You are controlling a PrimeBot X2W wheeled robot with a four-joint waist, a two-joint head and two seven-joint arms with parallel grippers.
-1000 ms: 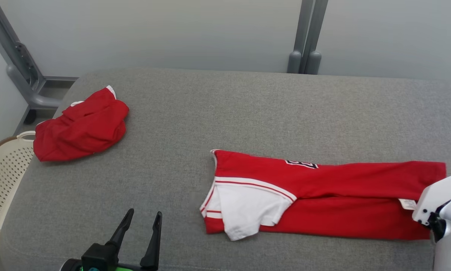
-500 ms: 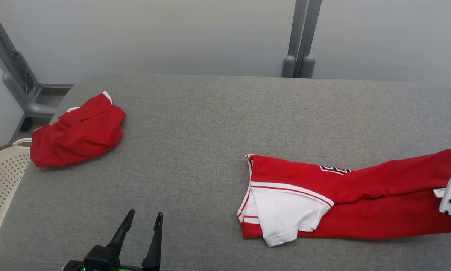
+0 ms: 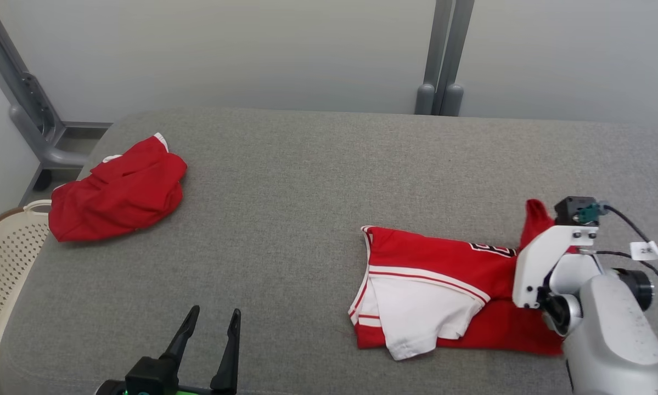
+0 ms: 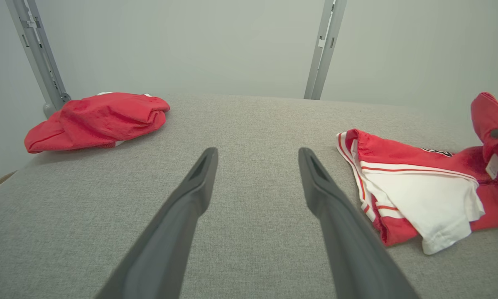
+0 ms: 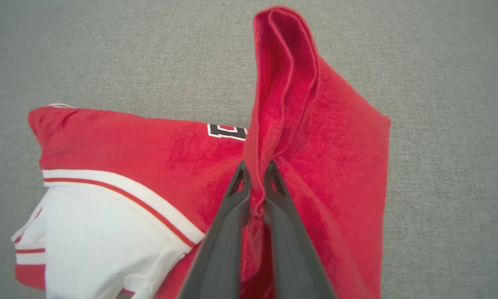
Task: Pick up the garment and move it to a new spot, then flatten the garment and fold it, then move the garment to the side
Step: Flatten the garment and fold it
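Note:
The garment (image 3: pixel 433 263) is a red shirt with white sleeves, lying at the right of the grey padded table (image 3: pixel 307 181); it also appears in the left wrist view (image 4: pixel 402 166). My right gripper (image 5: pixel 256 170) is shut on a pinched fold of its red hem end (image 5: pixel 286 83), lifted above the body and carried over toward the sleeve end. In the head view the white right wrist (image 3: pixel 548 263) covers the grip. Near the front left edge, my left gripper (image 3: pixel 213 318) stands open over bare fabric, its fingers (image 4: pixel 199 174) wide apart.
A second red garment (image 3: pixel 117 189) lies bunched at the table's far left. A cream perforated basket (image 3: pixel 5 258) stands beside the left edge. Grey metal posts (image 3: pixel 444 55) rise behind the table against a pale wall.
My right gripper has carried the garment's right end up and leftward over the body, shortening the laid-out shirt. The head view shifted slightly. The left gripper has stayed put.

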